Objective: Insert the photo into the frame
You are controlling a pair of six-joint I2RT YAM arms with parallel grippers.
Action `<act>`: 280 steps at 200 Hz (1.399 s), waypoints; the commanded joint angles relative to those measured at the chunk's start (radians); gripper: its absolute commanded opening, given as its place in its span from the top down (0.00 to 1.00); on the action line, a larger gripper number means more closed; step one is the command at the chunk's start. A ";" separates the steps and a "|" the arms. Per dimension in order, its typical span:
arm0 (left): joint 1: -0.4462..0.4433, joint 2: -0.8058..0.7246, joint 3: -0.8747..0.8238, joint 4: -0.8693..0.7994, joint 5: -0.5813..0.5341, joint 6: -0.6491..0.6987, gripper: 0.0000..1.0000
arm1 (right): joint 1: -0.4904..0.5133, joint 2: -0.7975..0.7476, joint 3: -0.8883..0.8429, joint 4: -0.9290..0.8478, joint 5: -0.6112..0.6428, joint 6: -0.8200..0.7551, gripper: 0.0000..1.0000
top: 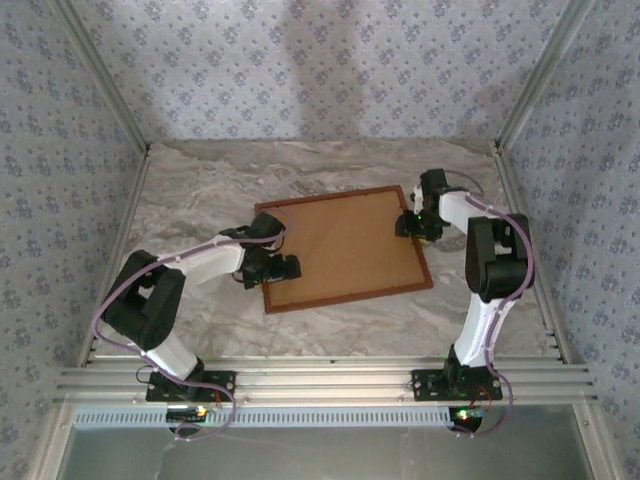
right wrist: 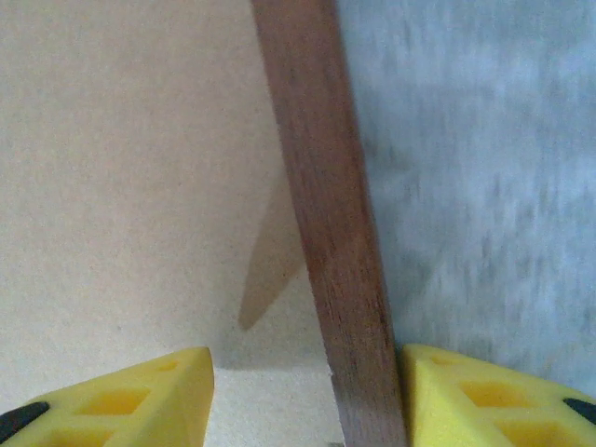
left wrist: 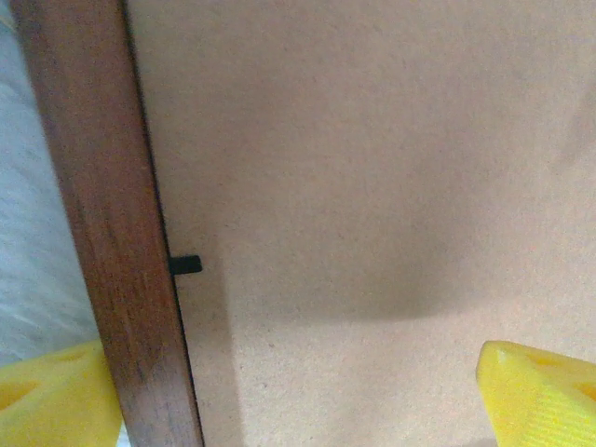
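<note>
The dark reddish-brown wooden frame (top: 350, 298) lies flat on the marble table with its back up, and a plain brown backing board (top: 340, 245) fills it. The photo is out of view. My left gripper (top: 272, 255) hovers over the frame's left rail (left wrist: 102, 214), open wide, with one yellow finger on each side of the rail. A small black tab (left wrist: 184, 264) juts from that rail onto the board. My right gripper (top: 415, 228) is at the right rail (right wrist: 326, 186), open and straddling it. Its outer finger (right wrist: 494, 396) is against the rail and its inner finger (right wrist: 140, 396) stands apart over the board.
The marble tabletop (top: 210, 190) surrounds the frame, with patterned walls on three sides. An aluminium rail (top: 320, 380) carrying the arm bases runs along the near edge. Bare table (right wrist: 475, 168) lies just outside the right rail.
</note>
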 commanded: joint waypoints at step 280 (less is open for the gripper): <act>0.450 0.487 0.515 0.165 0.268 0.264 0.06 | 0.351 -0.325 -0.443 0.375 0.172 0.749 0.28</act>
